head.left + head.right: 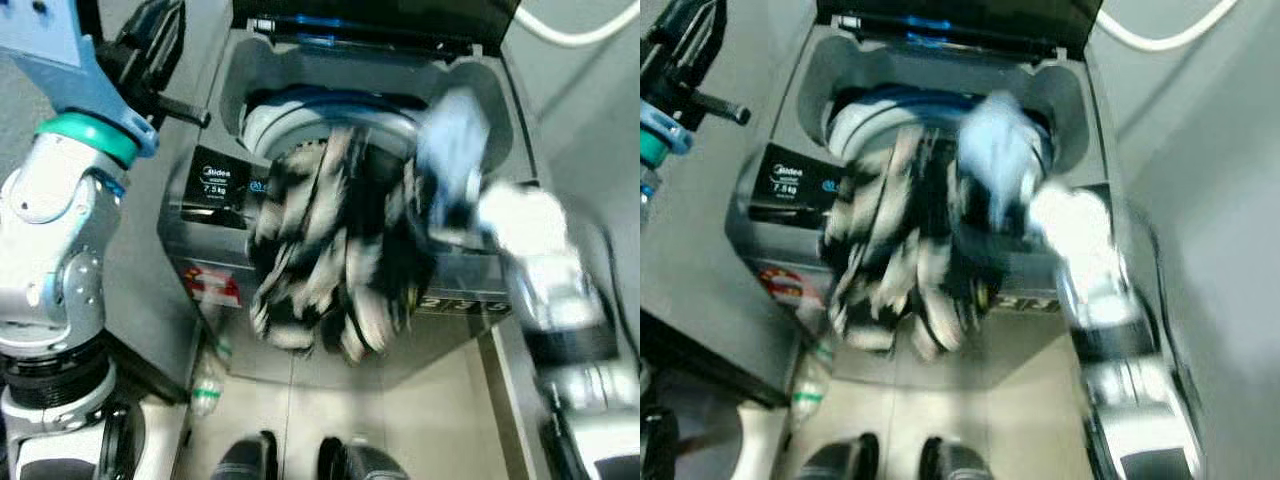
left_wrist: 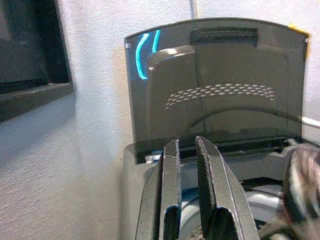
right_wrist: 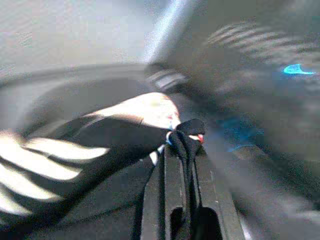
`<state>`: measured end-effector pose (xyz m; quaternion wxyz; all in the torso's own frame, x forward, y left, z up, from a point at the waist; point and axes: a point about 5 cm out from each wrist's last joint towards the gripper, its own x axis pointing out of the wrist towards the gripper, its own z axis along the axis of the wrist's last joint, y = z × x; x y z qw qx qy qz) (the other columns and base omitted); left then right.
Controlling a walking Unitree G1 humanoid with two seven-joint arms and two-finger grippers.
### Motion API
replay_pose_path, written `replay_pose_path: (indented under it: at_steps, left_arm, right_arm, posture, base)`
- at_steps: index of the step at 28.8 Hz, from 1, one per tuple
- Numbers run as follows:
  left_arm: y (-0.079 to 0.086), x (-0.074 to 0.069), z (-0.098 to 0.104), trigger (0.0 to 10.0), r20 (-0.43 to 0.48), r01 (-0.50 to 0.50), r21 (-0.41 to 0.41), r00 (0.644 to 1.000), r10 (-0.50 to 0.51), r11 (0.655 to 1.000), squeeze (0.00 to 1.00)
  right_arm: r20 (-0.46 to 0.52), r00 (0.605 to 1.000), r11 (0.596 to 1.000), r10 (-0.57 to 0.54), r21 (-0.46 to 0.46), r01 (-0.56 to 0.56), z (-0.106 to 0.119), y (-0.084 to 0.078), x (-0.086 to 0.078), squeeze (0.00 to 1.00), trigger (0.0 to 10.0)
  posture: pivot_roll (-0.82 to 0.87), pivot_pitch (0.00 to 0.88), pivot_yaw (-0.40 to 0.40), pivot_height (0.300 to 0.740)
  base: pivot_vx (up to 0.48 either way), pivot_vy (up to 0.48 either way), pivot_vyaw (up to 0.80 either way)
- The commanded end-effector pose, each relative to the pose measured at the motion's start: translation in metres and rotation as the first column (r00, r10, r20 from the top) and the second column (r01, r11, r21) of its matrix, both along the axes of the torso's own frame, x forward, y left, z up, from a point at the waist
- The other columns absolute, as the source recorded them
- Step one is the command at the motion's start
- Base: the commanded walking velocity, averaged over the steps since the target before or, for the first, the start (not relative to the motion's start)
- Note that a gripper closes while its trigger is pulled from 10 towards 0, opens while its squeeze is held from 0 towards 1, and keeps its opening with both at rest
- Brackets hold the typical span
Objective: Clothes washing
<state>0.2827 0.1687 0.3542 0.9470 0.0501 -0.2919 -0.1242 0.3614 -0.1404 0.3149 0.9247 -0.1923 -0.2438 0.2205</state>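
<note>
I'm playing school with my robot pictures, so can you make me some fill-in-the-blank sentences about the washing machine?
1. The washing machine has its lid standing ____.
2. The right gripper is pinching a black and ____ patterned cloth.
3. The cloth hangs over the machine's ____ edge, towards the floor.
4. The left gripper holds ____ between its fingers.

Missing words: open; white; front; nothing
</note>
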Motion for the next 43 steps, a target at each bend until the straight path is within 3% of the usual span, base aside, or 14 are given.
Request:
replay_pose_path:
  at_steps: [1, 4, 6, 8, 9, 11, 15, 19, 21, 26, 27, 34, 39, 43]
  left_arm:
    - [0.0, -0.001, 0.0, 10.0, 0.001, 0.002, -0.002, 1.0, -0.002, 1.0, 0.0]
    - [0.0, -0.001, 0.0, 10.0, 0.0, -0.002, -0.006, 1.0, 0.002, 1.0, 0.0]
    - [0.0, -0.001, 0.0, 10.0, 0.0, -0.002, -0.006, 1.0, 0.002, 1.0, 0.0]
    - [-0.001, -0.001, -0.001, 10.0, -0.001, -0.003, -0.011, 1.0, 0.003, 1.0, 0.0]
    - [-0.001, -0.001, -0.001, 10.0, -0.001, -0.003, -0.011, 1.0, 0.003, 1.0, 0.0]
    - [-0.001, -0.001, -0.001, 10.0, 0.0, -0.005, -0.015, 1.0, 0.005, 1.0, 0.0]
    - [-0.001, -0.001, -0.002, 10.0, -0.002, -0.007, -0.018, 1.0, 0.007, 1.0, 0.0]
    - [-0.001, -0.001, -0.003, 10.0, -0.008, -0.004, -0.025, 1.0, 0.004, 1.0, 0.0]
    - [-0.001, -0.001, -0.003, 10.0, -0.008, -0.004, -0.025, 1.0, 0.004, 1.0, 0.0]
    - [-0.003, -0.001, -0.005, 10.0, -0.011, 0.0, -0.027, 1.0, 0.0, 1.0, 0.0]
    - [-0.003, -0.001, -0.005, 10.0, -0.011, 0.001, -0.027, 1.0, -0.001, 1.0, 0.0]
    - [-0.004, -0.001, -0.006, 10.0, -0.01, 0.003, -0.028, 1.0, -0.003, 1.0, 0.0]
    - [-0.004, -0.002, -0.006, 10.0, -0.01, 0.004, -0.029, 1.0, -0.004, 1.0, 0.0]
    - [-0.004, -0.002, -0.007, 10.0, -0.011, 0.004, -0.029, 1.0, -0.004, 1.0, 0.0]
  right_arm:
    - [-0.053, 0.996, 0.997, -0.075, 0.022, 0.076, -0.016, -0.006, 0.009, 0.0, 10.0]
    - [-0.024, 0.954, 0.945, -0.3, 0.129, 0.3, 0.007, -0.021, 0.031, 0.0, 10.0]
    - [-0.024, 0.954, 0.945, -0.3, 0.129, 0.3, 0.007, -0.021, 0.031, 0.0, 10.0]
    - [-0.016, 0.801, 0.754, -0.599, 0.325, 0.571, 0.039, -0.046, 0.042, 0.0, 10.0]
    - [-0.016, 0.801, 0.754, -0.599, 0.325, 0.571, 0.039, -0.046, 0.042, 0.0, 10.0]
    - [-0.025, 0.676, 0.602, -0.737, 0.431, 0.672, 0.05, -0.061, 0.04, 0.0, 10.0]
    - [-0.045, 0.621, 0.551, -0.783, 0.414, 0.725, 0.043, -0.066, 0.042, 0.0, 10.0]
    - [0.038, 0.668, 0.669, -0.743, 0.012, 0.743, 0.003, -0.048, 0.057, 0.0, 10.0]
    - [0.038, 0.668, 0.669, -0.743, 0.012, 0.743, 0.003, -0.048, 0.057, 0.0, 10.0]
    - [0.122, 0.79, 0.761, -0.601, -0.214, 0.612, -0.013, -0.029, 0.058, 0.0, 10.0]
    - [0.107, 0.853, 0.815, -0.51, -0.259, 0.519, -0.015, -0.02, 0.058, 1.0, 10.0]
    - [0.026, 0.976, 0.957, -0.216, -0.192, 0.217, 0.001, -0.014, 0.049, 1.0, 10.0]
    - [-0.023, 0.997, 0.98, -0.07, -0.186, 0.065, 0.003, -0.018, 0.042, 1.0, 10.0]
    - [-0.164, 0.949, 0.929, 0.27, -0.214, -0.301, -0.013, -0.017, 0.012, 1.0, 10.0]
  posture:
    - [0.04, 0.13, 0.013, 0.74]
    - [0.04, 0.131, 0.012, 0.74]
    - [0.04, 0.131, 0.012, 0.74]
    - [0.05, 0.13, 0.005, 0.74]
    - [0.05, 0.13, 0.005, 0.74]
    - [0.05, 0.133, 0.004, 0.74]
    - [0.05, 0.136, 0.002, 0.74]
    - [0.04, 0.137, 0.002, 0.74]
    - [0.04, 0.137, 0.002, 0.74]
    - [0.04, 0.135, 0.003, 0.74]
    - [0.03, 0.134, 0.003, 0.74]
    - [0.03, 0.122, 0.001, 0.74]
    - [0.03, 0.12, -0.001, 0.74]
    - [0.03, 0.118, -0.004, 0.74]
  base:
    - [0.0, 0.0, 0.0]
    - [0.0, 0.0, 0.0]
    - [0.0, 0.0, 0.0]
    - [0.0, 0.0, 0.0]
    - [0.0, 0.0, 0.0]
    - [0.0, 0.0, 0.0]
    - [0.0, 0.0, 0.0]
    - [0.0, 0.0, 0.0]
    - [0.0, 0.0, 0.0]
    - [0.0, 0.0, 0.0]
    - [0.0, 0.0, 0.0]
    - [0.0, 0.0, 0.0]
    - [0.0, 0.0, 0.0]
    - [0.0, 0.0, 0.0]
